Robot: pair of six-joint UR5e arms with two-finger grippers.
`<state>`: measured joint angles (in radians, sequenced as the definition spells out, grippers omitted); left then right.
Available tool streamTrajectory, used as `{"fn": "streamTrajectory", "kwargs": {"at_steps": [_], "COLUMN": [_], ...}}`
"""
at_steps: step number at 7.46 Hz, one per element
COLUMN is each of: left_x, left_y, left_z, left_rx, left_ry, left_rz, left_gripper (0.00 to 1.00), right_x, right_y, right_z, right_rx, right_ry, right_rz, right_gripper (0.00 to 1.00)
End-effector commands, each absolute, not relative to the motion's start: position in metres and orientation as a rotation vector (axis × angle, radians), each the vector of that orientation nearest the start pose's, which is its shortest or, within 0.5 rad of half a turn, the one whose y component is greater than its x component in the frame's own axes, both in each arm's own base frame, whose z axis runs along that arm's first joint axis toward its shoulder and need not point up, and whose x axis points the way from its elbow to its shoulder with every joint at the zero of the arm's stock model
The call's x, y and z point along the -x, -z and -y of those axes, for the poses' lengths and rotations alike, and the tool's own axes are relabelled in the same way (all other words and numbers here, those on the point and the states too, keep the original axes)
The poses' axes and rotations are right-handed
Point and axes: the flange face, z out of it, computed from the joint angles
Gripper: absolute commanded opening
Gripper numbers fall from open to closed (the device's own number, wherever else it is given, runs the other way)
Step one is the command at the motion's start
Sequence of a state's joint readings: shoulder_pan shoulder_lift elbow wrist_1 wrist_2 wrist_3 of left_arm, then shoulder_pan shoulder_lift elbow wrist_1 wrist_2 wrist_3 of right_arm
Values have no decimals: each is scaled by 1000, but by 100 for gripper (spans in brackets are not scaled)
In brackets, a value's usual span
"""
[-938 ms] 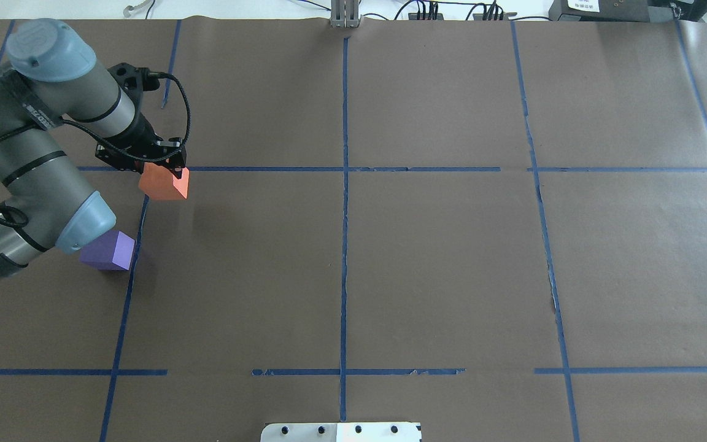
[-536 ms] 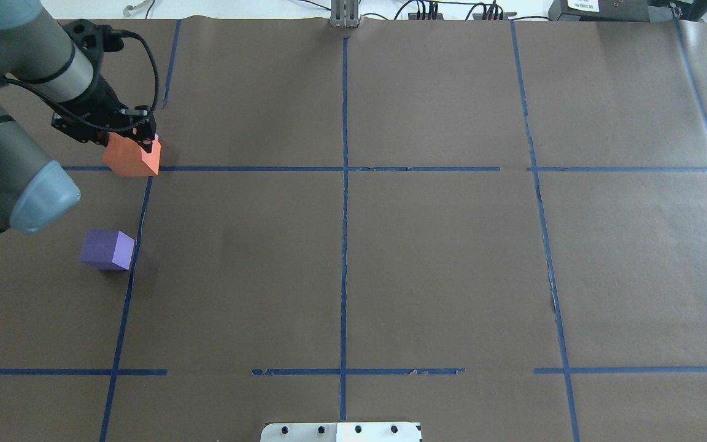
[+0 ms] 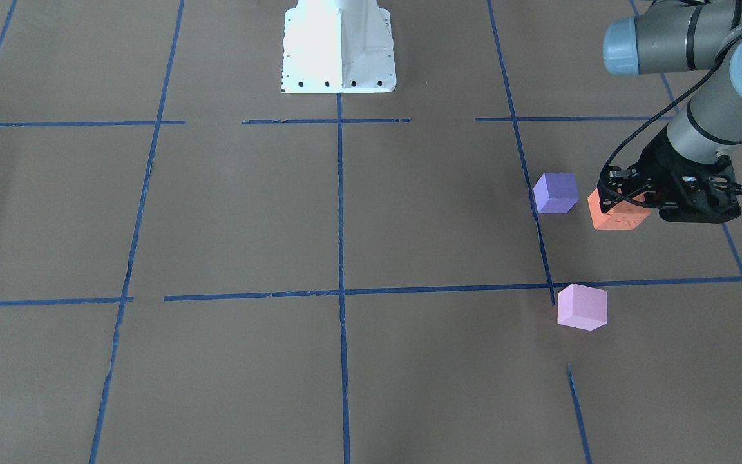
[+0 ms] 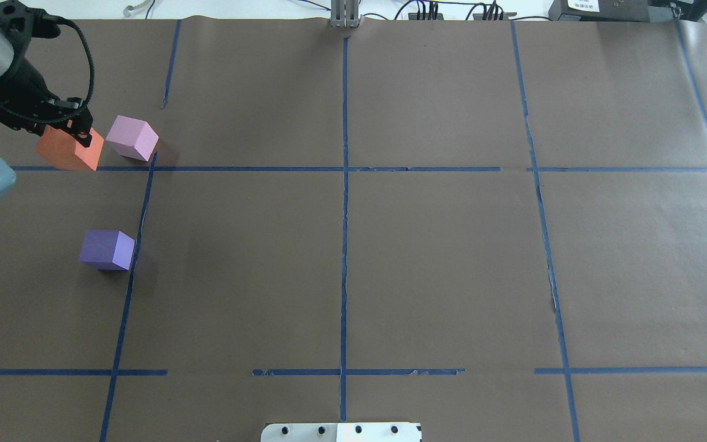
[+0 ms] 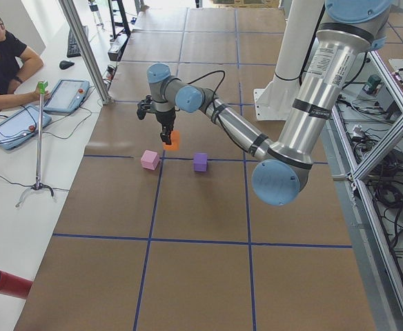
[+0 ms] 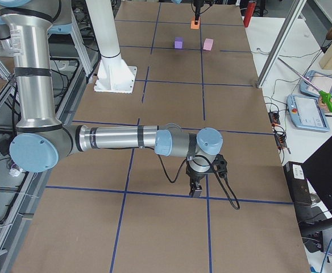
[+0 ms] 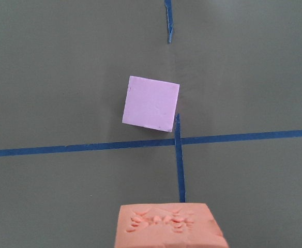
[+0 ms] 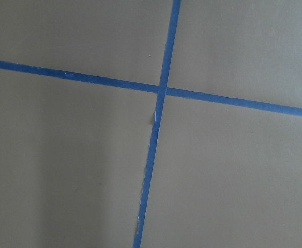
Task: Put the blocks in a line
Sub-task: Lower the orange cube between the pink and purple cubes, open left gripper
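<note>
A work table covered in brown paper (image 4: 439, 264), marked into large squares by blue tape lines (image 4: 344, 245).
Bright, even light. Beside the table is a white desk (image 5: 8, 207) holding a tablet (image 5: 67, 94); a person in a black shirt (image 5: 1, 58) sits there, near a slanted metal post (image 5: 85, 48).

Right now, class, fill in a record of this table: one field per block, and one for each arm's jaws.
pink block: free on the table
orange block: held, beside the pink block, not touching it
purple block: free on the table, nearer the robot
left jaws: shut on orange block
right jaws: far from the blocks; state cannot be told
</note>
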<state>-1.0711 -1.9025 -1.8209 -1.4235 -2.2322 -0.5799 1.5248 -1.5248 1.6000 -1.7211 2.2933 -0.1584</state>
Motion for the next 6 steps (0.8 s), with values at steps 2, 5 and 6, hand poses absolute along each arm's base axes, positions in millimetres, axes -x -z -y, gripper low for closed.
{"fn": "streamTrajectory", "kwargs": {"at_steps": [2,5,6], "left_x": [-249,-304,-311], "left_y": [-431,-450,-451], "left_z": [577,565,562], "left_rx": [16,45,49], "left_ry": [-8,-38,-48], "left_rz": [-834,-846,-843], "left_gripper": [20,20,20], "right_x": [-44,-44,-44], "right_y": [-640,-640,-640], "right_z": [507,507,507], "right_rx": [31,31,31], "right_ry": [168,168,168], "right_rz": [726,726,726], "right_gripper": [100,100,100]}}
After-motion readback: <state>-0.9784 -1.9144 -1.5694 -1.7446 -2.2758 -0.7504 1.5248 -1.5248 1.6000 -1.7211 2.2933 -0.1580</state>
